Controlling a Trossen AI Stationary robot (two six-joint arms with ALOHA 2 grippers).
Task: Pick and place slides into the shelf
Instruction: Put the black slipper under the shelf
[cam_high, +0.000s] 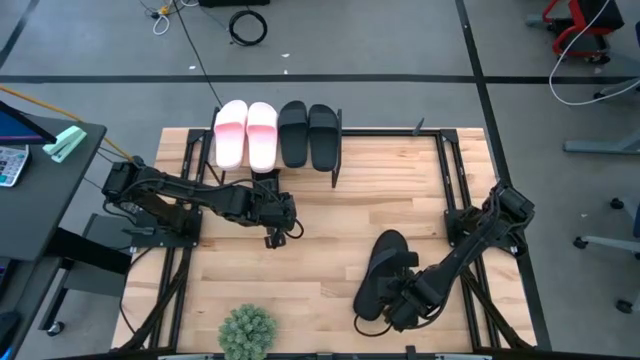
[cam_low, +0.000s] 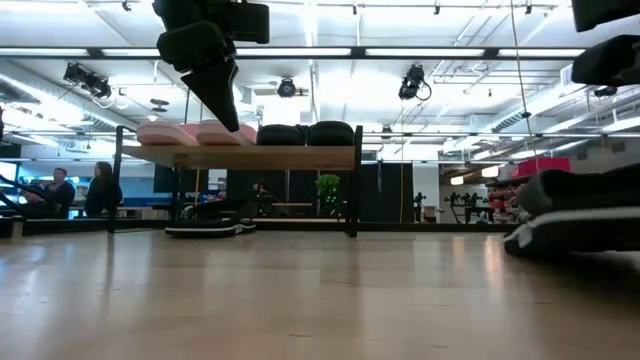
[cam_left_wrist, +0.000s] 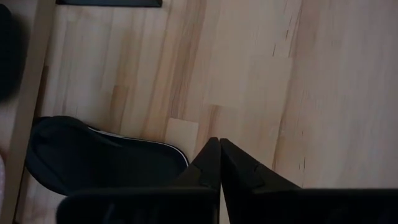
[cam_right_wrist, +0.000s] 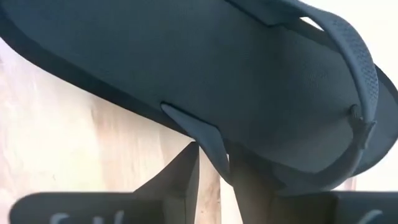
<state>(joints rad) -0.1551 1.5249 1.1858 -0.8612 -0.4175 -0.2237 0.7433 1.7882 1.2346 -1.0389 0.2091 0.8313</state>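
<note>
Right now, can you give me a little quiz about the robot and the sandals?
1. How many slides lie on the light wooden shelf board?
2. True or false: the left gripper is shut with nothing in it.
3. What is closest to the right gripper? A, a pale pink slide; B, the thin black slide; C, a wide-strap black slide.

Key: 1. four; 2. true; 3. B.

legible text, labels, brands, numbers, signs: none showing in any view. nothing readable is appearing on the slides, the shelf or the arms. faint pale marks are showing at the lower edge of the right wrist view, on the gripper body, but they are too blurred to read.
</note>
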